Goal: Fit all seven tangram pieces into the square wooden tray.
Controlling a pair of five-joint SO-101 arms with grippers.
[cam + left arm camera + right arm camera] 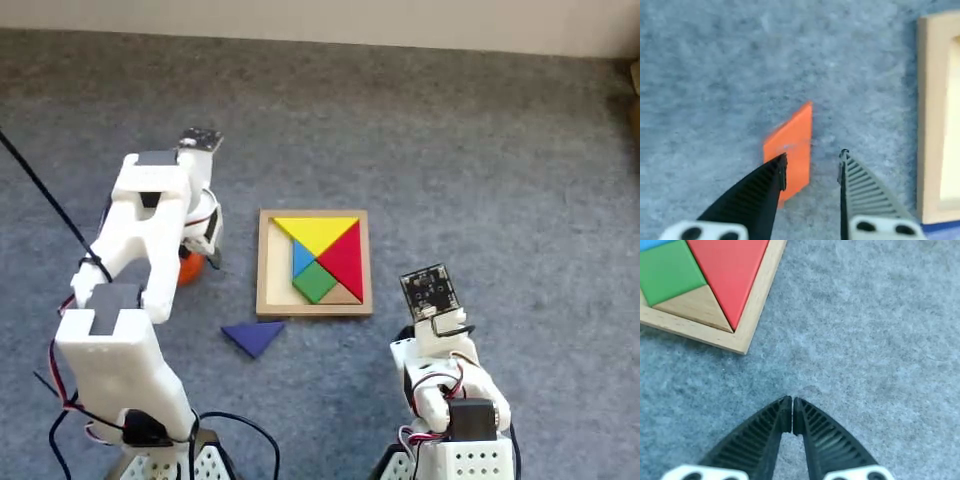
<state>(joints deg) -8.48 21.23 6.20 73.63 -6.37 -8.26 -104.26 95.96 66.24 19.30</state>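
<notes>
The square wooden tray [264, 262] lies mid-table holding a yellow triangle [316, 233], a red triangle [346, 259], a blue piece [301, 259], a green square [315, 282] and a wood-coloured triangular piece [344, 293]. A dark blue triangle [253, 336] rests on the carpet in front of the tray's left corner. An orange piece [790, 150] lies on the carpet left of the tray, partly under the left arm [145, 240]. My left gripper [812, 167] hovers open over it, one finger above its edge. My right gripper [792, 415] is shut, empty, near the tray's corner [742, 342].
Grey carpet covers the table. The tray's edge [927, 120] stands beside the left gripper. The right arm's base [455, 420] sits at the front right; cables trail at the front left.
</notes>
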